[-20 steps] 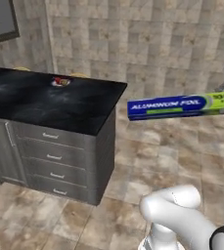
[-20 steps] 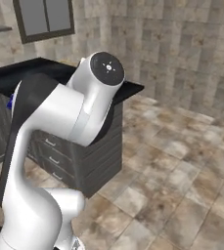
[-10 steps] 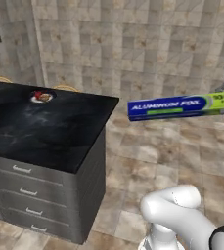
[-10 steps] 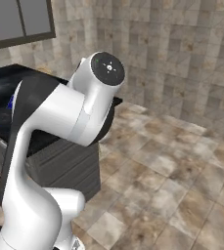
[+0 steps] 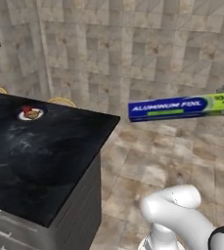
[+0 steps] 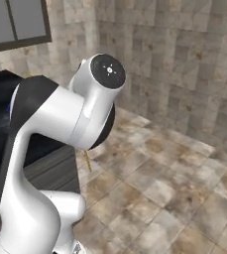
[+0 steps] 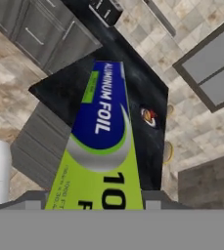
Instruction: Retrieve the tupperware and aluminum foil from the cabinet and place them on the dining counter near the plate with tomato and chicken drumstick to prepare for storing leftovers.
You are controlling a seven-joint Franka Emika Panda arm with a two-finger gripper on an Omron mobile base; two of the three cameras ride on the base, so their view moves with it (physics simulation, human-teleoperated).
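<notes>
My gripper (image 7: 94,200) is shut on the lime-green end of the aluminum foil (image 5: 174,107), a long dark blue box held level in the air to the right of the dining counter (image 5: 40,166). In the hand view the aluminum foil (image 7: 101,132) points out over the black top of the dining counter (image 7: 138,83). A small white plate (image 5: 31,114) with the red tomato (image 5: 27,109) and the brown chicken drumstick (image 5: 34,115) sits near the counter's far edge; the hand view has the plate (image 7: 149,117) just right of the box. The tupperware and the cabinet are out of view.
Two round yellowish stools (image 5: 62,101) stand behind the counter. Grey drawers (image 7: 40,29) front the counter's base. A dark-framed window (image 6: 16,22) is on the tiled wall. Open tiled floor (image 5: 182,161) lies to the counter's right.
The whole picture has shifted: the base has moved, so the counter and plate now sit nearer and further left. The foil box stays in the gripper.
</notes>
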